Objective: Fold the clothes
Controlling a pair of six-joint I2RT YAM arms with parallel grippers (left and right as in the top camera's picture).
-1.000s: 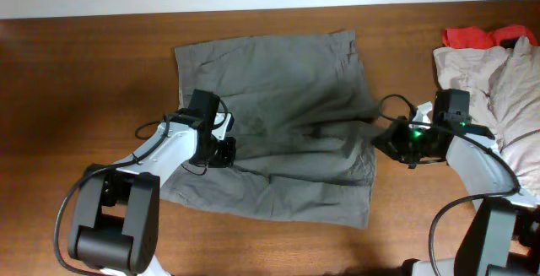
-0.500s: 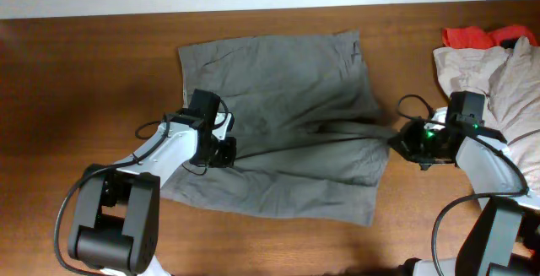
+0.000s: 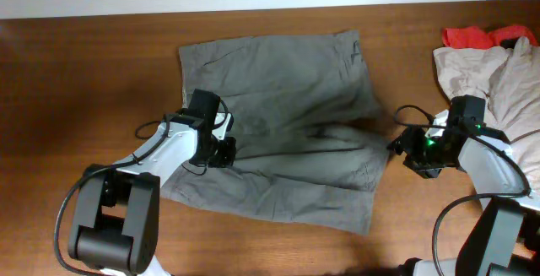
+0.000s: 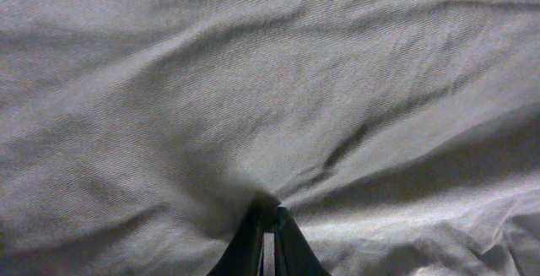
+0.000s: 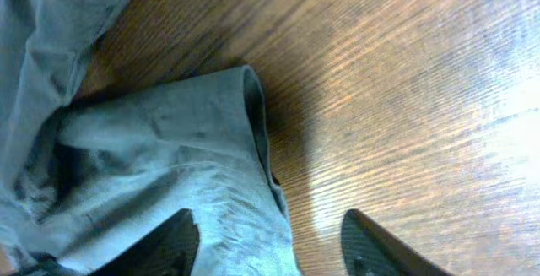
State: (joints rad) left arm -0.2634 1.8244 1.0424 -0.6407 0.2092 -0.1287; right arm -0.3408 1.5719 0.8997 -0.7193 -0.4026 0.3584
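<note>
One table (image 3: 84, 82); one left gripper (image 3: 226, 151), pinched closed on a fold of the one pair of shorts (image 3: 278, 116), which lies spread flat at centre. One right gripper (image 3: 403, 145), jaws apart and holding nothing, at the shorts' right edge. Far right: one beige garment (image 3: 489, 73), one red cloth (image 3: 472, 35).

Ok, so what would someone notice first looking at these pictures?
Grey-olive shorts lie spread across the middle of the wooden table. The left claw pinches their fabric on the left side, while the right claw stands open at their right edge. A pale beige garment is heaped at far right.
</note>
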